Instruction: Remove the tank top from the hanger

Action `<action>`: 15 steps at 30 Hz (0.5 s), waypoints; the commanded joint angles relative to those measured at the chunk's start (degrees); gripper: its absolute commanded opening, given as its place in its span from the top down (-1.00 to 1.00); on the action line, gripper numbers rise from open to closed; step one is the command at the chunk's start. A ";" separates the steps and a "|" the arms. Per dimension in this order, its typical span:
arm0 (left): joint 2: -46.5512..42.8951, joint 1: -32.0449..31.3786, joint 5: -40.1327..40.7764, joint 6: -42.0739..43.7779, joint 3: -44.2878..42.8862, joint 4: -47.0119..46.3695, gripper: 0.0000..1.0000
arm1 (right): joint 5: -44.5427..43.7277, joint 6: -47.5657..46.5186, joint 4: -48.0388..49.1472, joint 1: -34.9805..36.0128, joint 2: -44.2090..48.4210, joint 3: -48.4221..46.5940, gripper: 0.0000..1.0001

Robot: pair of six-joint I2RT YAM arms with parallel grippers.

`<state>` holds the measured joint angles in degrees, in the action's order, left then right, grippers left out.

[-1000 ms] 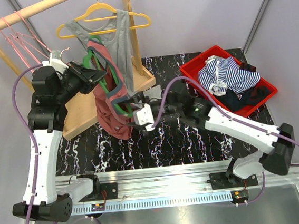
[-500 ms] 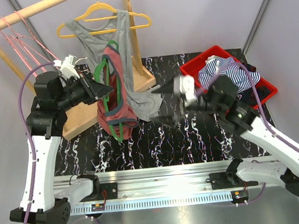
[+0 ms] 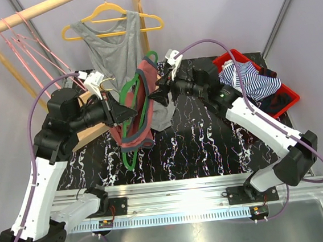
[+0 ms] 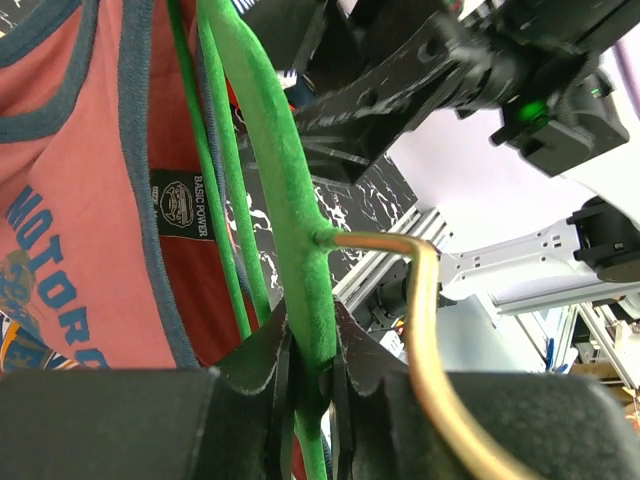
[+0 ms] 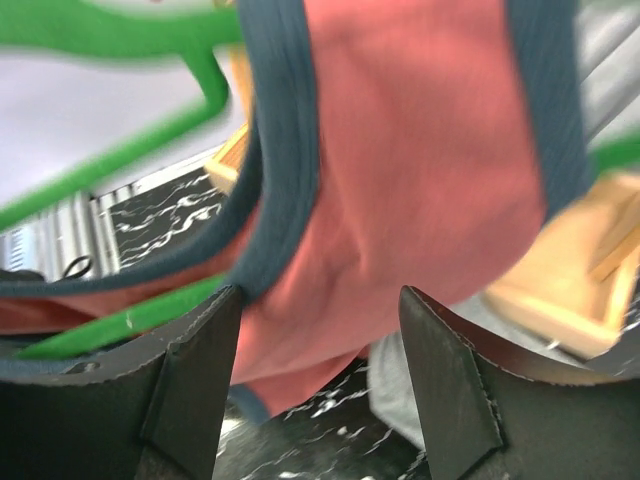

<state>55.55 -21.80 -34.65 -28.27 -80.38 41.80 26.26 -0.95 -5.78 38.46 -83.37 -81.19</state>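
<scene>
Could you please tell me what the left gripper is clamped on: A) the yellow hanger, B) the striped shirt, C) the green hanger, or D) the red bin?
C: in the left wrist view, the left gripper pinches the green hanger beside its metal hook.

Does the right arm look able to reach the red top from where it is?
Probably yes. The right gripper is open, with the red top just ahead of its jaws and nothing in between. The left gripper holds the green hanger that carries it.
</scene>
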 commanded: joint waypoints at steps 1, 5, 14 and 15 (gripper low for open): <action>-0.53 -0.61 -0.33 0.76 0.40 -5.24 1.00 | -0.61 -6.24 2.62 0.48 2.77 -3.72 -0.44; 0.26 -0.70 0.11 0.59 0.49 -5.50 1.00 | 3.18 -10.38 3.23 0.57 5.41 -1.17 -0.50; 1.49 -0.87 -1.64 -1.70 0.14 -6.91 1.00 | -2.43 -15.83 3.23 4.16 2.61 -3.10 -0.46; 1.58 -0.87 -1.82 -1.79 0.22 -7.00 1.00 | -3.57 -16.45 3.58 4.78 1.56 -3.62 -0.46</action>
<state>57.32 -22.37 -34.44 -29.23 -79.35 40.51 26.28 -13.56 -4.32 40.66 -80.05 -82.11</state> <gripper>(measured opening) 0.145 0.732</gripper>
